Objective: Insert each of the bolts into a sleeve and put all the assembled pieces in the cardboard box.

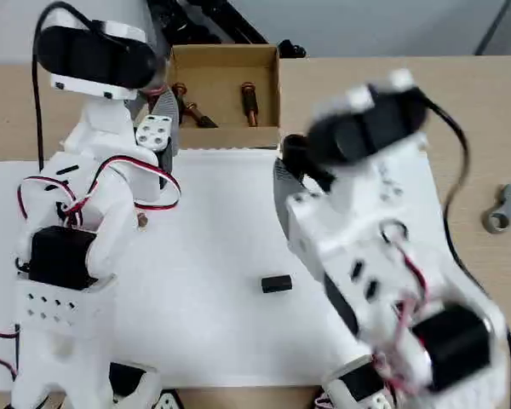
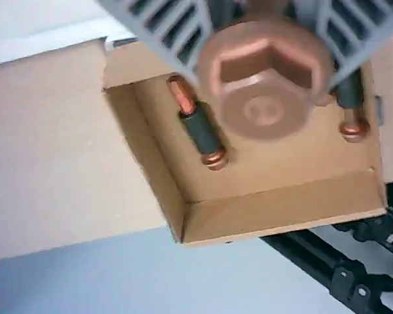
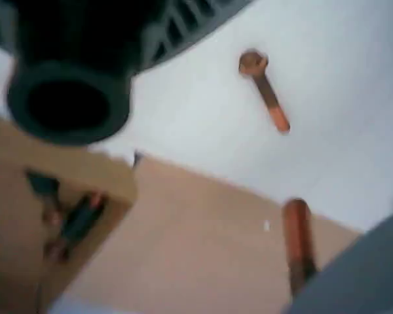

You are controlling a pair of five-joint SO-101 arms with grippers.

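- loose sleeve: short black tube lying flat on the white mat, well apart from the cardboard box on the arms' side
- loose bolt: copper coloured, round head, slim shank. It's flat on the mat and also clear of the box
- grey metal piece: on the bare table, way off to the right of the box
- right gripper: just off the box's front right corner, above the mat edge. It's clamped on a black sleeve, a chunky dark tube with its open end facing the wrist cam, and you can see straight down the bore
- left gripper: right at the box's left wall, hanging over the inside. The grey ribbed fingers are closed around a copper bolt, with a big hex head and a round dimple in the middle. Can't tell if there's a sleeve on the shank
- the box itself: plain brown, open top, at the far edge of the mat
- inside it, at least two assembled pieces lying on the floor. One is near the middle, the other is towards a side wall. Both are copper bolts poking out of dark sleeves
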